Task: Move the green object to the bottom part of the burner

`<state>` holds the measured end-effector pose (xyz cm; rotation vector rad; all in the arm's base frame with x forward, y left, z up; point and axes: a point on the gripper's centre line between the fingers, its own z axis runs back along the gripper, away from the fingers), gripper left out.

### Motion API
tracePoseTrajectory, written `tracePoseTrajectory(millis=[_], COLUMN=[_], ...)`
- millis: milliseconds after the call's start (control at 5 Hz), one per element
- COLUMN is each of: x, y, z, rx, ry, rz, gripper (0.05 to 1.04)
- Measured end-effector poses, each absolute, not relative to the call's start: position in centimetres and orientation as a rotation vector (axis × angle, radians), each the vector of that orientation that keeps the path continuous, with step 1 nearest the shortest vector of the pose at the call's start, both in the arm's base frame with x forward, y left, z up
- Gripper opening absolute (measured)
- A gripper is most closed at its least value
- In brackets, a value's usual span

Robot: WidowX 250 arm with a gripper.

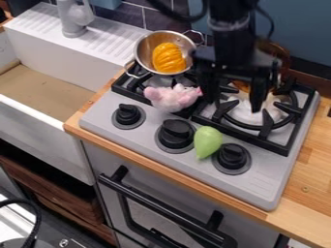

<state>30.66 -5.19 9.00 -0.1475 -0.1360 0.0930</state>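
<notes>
Oven handle [165,210] nearest, then the counter edge [129,159] running along the stove [259,182] front. Green object [207,141] lies on the stove's front strip, between middle knob [176,134] and right knob [231,156], narrow end toward the counter edge; knobs close on both sides. Pink toy [172,98] sits farther back, front of the left burner [117,88]. Gripper [233,99] points down over the right burner [266,127]: jaws wide apart, nothing seen held. Can't tell if tips touch the raised grate. Behind: steel pot [178,38] with orange toy [168,58] inside, copper pot [279,54] partly hidden by the gripper. Arm [233,29] drops near-vertical from the top edge, wall [294,29] beyond.
</notes>
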Motion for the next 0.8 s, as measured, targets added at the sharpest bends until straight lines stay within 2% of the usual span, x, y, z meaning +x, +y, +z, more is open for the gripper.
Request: tracePoseTrajectory(millis=[600, 800], x=[31.8, 32.4], y=[-3.2, -2.2], z=[12.9, 14.8], rx=[-0.131, -0.068], ry=[-0.122, -0.133], rz=[0.163, 0.146], gripper=[0.99, 0.989])
